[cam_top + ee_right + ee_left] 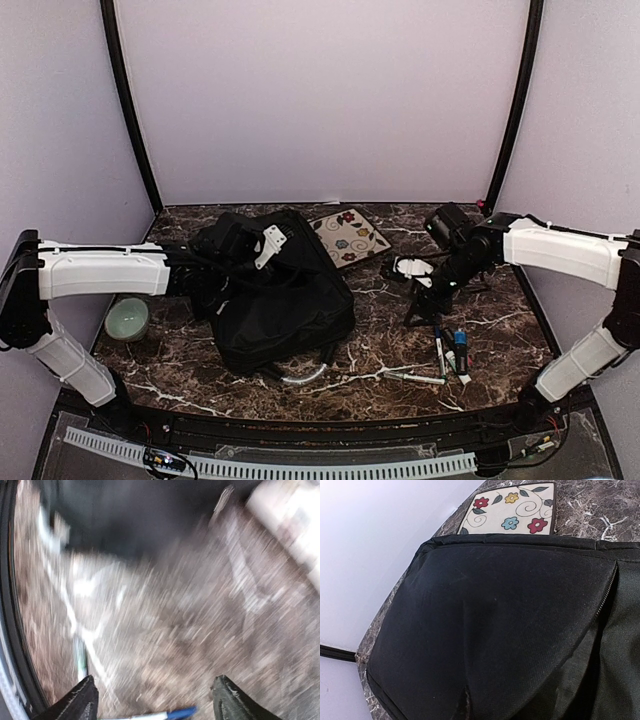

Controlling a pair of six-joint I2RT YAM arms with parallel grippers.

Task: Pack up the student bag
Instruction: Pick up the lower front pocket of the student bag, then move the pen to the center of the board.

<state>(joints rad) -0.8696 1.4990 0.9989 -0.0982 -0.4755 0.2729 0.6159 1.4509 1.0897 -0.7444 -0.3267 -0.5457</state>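
Observation:
The student bag (285, 300), a large black backpack with a grey-white handle (305, 377), lies left of the table's middle. My left gripper (222, 285) is low on the bag's left part. In the left wrist view black bag fabric (500, 630) fills the frame and puckers to a pinch at the bottom centre; the fingers are hidden. My right gripper (418, 308) is open and empty above the marble, right of the bag. In the blurred right wrist view its fingertips (82, 700) stand wide apart, over a blue-capped pen (170, 714).
A flowered pad (348, 236) lies behind the bag and shows in the left wrist view (512, 510). Several pens (448, 352) lie at the front right, one with a green cap (80, 660). A green bowl (127, 318) sits at the left. A white part of my right gripper shows by the wrist.

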